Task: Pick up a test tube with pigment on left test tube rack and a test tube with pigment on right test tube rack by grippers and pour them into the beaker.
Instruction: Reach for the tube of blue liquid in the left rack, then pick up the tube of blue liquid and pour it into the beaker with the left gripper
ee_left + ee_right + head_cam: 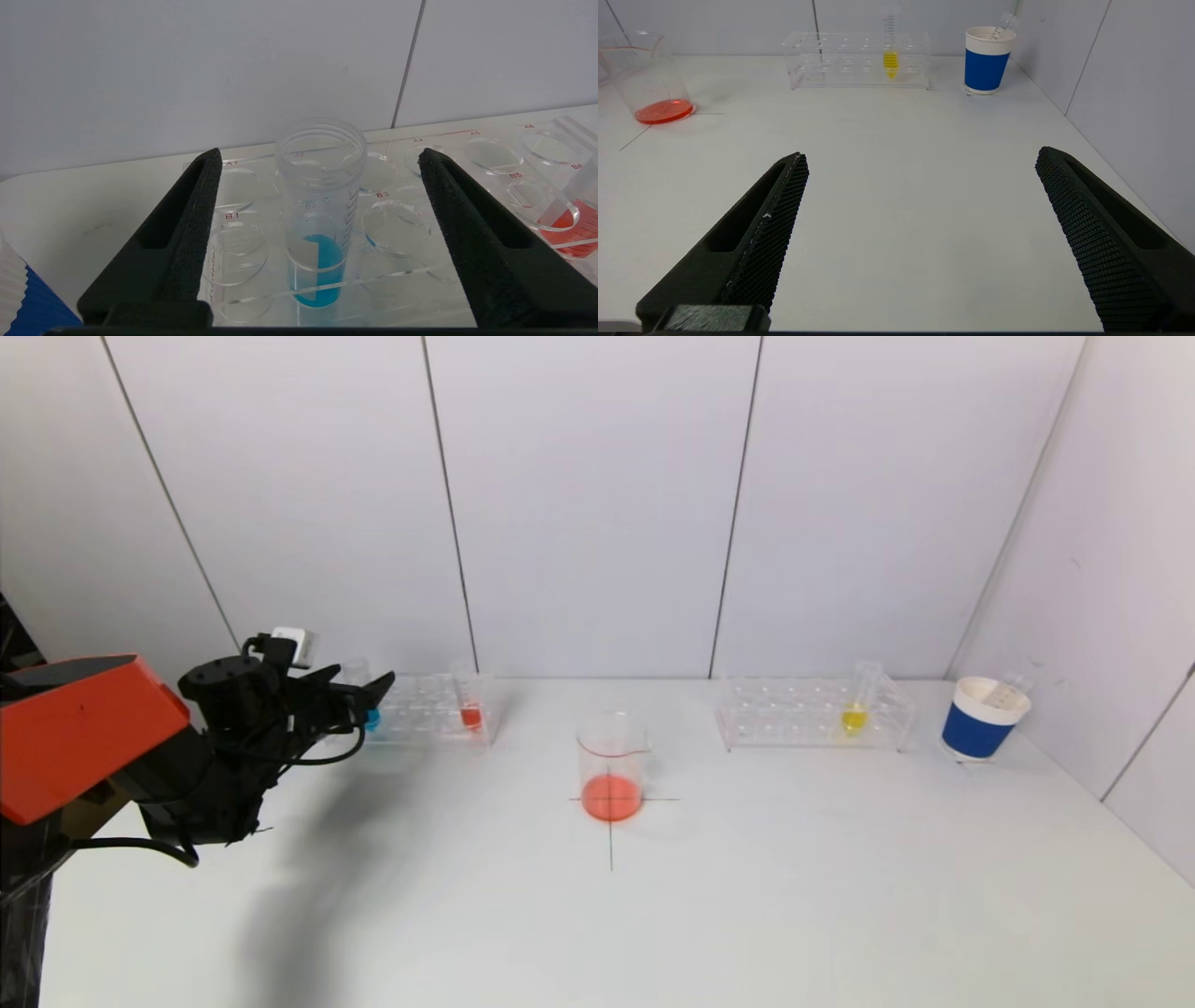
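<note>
Standing in the clear acrylic left test tube rack (425,707) at about ten o'clock on the white table (653,915), a clear plastic test tube with blue pigment (320,219) is framed by the left gripper (320,158). Its black fingers (201,219) are spread on either side of the tube, with gaps visible on both sides, so nothing is clamped. The tube sits upright in a front-row hole, blue liquid filling only its bottom. At the rack's three o'clock end, a second clear tube with red pigment (470,709) is seen leaning slightly.

At the table's centre, a clear glass beaker with a shallow layer of red-orange liquid (611,767) is placed on a thin black cross mark (611,840).

At about two o'clock, the clear acrylic right test tube rack (814,712) is found, with a clear tube of yellow pigment (856,709) seated toward its three o'clock end. Just beyond it, a blue-and-white paper cup (985,719) is set near the wall.

The right gripper (922,158) is held well above bare table, well apart from the racks, its black textured fingers (784,210) spread wide and holding nothing.
</note>
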{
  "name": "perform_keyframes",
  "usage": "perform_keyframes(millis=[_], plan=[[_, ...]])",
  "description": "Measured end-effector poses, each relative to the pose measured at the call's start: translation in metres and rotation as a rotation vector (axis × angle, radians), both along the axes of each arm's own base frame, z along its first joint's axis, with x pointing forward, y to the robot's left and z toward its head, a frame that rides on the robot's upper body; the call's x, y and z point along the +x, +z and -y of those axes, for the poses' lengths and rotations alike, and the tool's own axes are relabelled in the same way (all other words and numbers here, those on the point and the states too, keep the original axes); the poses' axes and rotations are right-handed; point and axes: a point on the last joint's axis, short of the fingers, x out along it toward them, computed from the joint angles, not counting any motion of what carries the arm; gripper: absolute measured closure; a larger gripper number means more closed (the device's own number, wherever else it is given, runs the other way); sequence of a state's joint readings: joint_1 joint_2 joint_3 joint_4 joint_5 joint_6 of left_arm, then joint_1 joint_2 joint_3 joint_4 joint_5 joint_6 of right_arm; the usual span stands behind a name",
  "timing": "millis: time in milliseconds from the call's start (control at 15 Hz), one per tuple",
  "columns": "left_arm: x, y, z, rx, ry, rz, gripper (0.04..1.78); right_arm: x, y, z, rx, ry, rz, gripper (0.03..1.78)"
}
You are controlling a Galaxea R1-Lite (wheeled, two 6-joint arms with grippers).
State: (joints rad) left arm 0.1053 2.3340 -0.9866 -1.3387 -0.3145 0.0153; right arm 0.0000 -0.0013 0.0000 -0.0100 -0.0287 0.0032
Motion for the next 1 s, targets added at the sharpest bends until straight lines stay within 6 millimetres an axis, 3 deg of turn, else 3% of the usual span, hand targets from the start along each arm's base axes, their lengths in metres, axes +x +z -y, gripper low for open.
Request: perform_keyframes(millis=[333,400,1000], plan=[[0.0001,-0.0006,0.0,0.0,0.0,-0.001,1.27,0.0,0.0,0.0,0.0,0.0,0.0,0.04],[0.0003,-0.0006,0.0,0.0,0.0,-0.001,1.35,0.0,0.0,0.0,0.0,0.0,0.0,0.04],[0.0003,-0.0003,0.0,0.0,0.0,0.0,1.38,0.0,0.0,0.0,0.0,0.0,0.0,0.04]])
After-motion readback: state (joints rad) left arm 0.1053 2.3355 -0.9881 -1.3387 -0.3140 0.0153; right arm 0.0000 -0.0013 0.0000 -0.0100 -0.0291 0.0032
